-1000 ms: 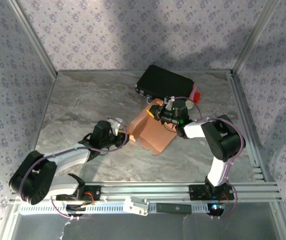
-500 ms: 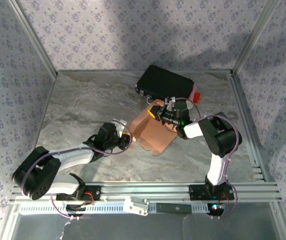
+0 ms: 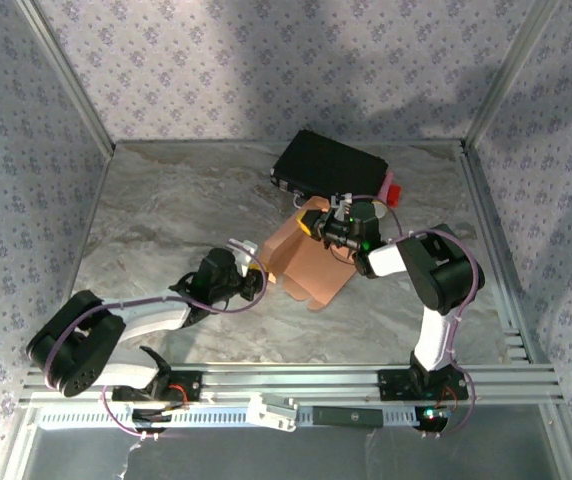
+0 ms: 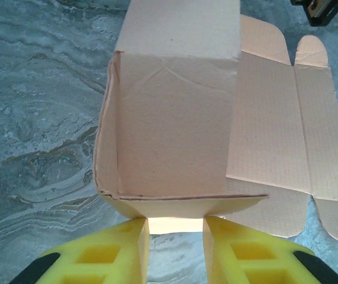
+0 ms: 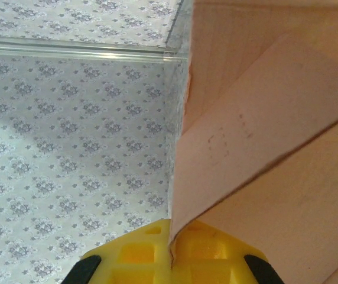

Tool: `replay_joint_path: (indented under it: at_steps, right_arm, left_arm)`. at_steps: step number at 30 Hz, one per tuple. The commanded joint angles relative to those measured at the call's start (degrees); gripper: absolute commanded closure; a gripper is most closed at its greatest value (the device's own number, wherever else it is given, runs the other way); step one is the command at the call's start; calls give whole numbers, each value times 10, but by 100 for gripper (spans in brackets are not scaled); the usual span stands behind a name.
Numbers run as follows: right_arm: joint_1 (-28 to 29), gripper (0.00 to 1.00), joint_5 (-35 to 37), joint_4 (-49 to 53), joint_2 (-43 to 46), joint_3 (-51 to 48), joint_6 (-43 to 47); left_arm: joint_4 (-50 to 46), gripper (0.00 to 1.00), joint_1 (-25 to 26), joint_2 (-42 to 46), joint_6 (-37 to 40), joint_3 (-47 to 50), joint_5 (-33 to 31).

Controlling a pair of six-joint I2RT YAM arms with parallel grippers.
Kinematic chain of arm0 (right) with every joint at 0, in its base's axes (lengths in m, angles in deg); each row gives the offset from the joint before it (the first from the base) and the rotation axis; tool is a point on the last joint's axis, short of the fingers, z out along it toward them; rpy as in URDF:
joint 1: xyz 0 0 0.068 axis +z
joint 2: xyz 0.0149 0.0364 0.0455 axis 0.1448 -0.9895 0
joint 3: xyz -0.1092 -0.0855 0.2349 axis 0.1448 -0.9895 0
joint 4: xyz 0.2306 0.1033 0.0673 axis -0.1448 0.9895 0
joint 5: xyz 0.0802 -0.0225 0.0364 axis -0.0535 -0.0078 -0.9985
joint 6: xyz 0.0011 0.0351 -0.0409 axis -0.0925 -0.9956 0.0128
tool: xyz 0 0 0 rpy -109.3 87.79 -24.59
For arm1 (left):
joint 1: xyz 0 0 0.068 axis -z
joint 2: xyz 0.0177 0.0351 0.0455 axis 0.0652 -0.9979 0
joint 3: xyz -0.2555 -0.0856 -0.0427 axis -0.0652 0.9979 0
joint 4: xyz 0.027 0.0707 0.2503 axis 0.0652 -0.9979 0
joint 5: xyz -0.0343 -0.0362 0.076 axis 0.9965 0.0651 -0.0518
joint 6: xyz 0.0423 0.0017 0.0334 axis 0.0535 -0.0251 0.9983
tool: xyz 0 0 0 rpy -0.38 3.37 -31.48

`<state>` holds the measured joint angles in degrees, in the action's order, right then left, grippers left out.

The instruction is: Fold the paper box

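Change: left gripper (image 3: 255,281) moved in to the near-left wall of the paper box (image 3: 304,268), jaws slightly narrowed.
Meaning: probably lining up to pinch that wall; fold part done.
Left jaws: parted, flanking the wall's edge, nothing pinched.
Right gripper (image 5: 170,242): clenched on a raised flap.
Location: mid-tabletop (image 3: 166,210), near a black case (image 3: 328,165).
Material: thin matte salmon cardboard, creased, with rounded tabs lying flat.

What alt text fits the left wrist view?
A partly folded salmon-brown paper box lies on a grey marbled table, one panel raised and tabbed flaps flat on the frame's right. The left end effector sits at its near edge, yellow fingers apart.
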<state>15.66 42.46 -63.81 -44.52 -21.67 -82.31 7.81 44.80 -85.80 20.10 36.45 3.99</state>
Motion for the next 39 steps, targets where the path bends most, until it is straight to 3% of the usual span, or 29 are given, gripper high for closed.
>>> replay_joint_path:
  at_steps: [1,6,23,26,32,35,39]
  right_arm:
    - [1,100,-19,-2,-12,13,-3]
    - [9,100,-15,-17,-21,21,-28]
    - [11,100,-10,-19,-27,37,-72]
    - [11,100,-5,-9,-26,36,-65]
    - [4,100,-11,11,-29,47,-50]
    - [-2,100,-17,11,-33,50,-48]
    - [-8,100,-26,12,-34,48,-45]
  left_arm:
    - [61,71,7,-9,19,-8,37]
    - [56,77,10,3,25,-9,22]
    - [31,81,9,2,38,-25,-5]
    - [23,78,9,14,30,-23,3]
    - [-47,55,12,133,-3,15,45]
    - [-96,54,-9,178,-17,22,86]
    - [-182,57,-38,229,-34,12,26]
